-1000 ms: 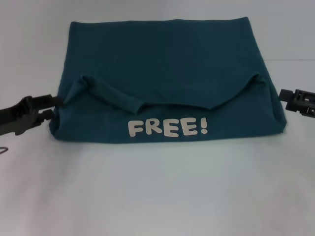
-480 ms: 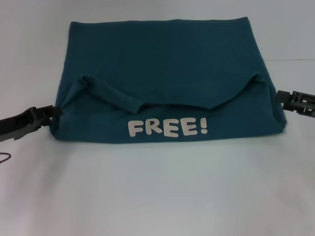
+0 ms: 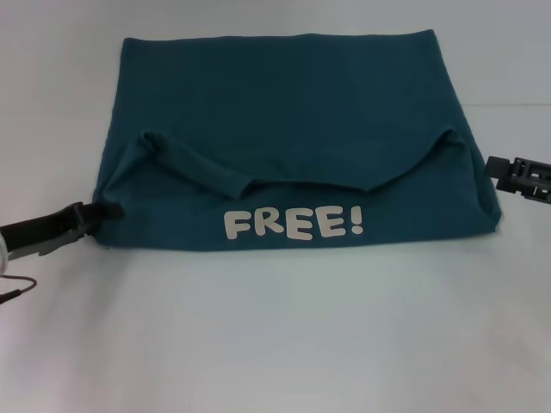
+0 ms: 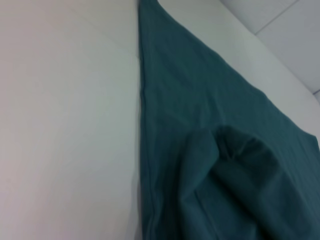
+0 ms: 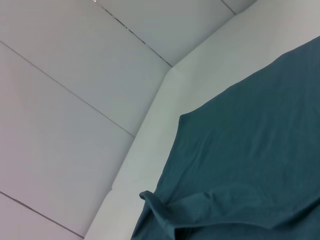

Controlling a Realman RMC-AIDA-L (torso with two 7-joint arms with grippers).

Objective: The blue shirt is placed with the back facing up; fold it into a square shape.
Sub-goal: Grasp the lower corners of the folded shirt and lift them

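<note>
- I have the blue shirt [image 3: 293, 146] lying in the middle of a plain white table [image 3: 275, 335], already folded over once, so the near strip shows the front with white block letters reading FREE! [image 3: 293, 224].
- Above the lettering the folded-over edge runs in a shallow curve, with a bunched lump of cloth at each end; the far part of the shirt lies flat and plain, its far edge straight.
- My left gripper [image 3: 103, 210] sits low at the near left corner of the shirt, its dark tip touching or just overlapping the cloth edge. From the head view I cannot tell whether its jaws are parted or pinched on the fabric.
- The left wrist view shows only the shirt's [image 4: 210, 150] edge running along the white surface [image 4: 65, 125], with a rumpled fold close to the camera; no fingers show there.
- My right gripper [image 3: 495, 166] hangs at the shirt's right edge, about level with the bunched fold, just beside the cloth. I cannot tell how its jaws stand either.
- The right wrist view shows the shirt [image 5: 250, 150] spread on the table [image 5: 150, 150], with a small curled bit of cloth near the camera, and beyond the table edge a pale wall [image 5: 65, 100] divided by thin seams into large panels.
- A thin dark cable [image 3: 17, 288] loops over the table at the far left, near the left arm.
</note>
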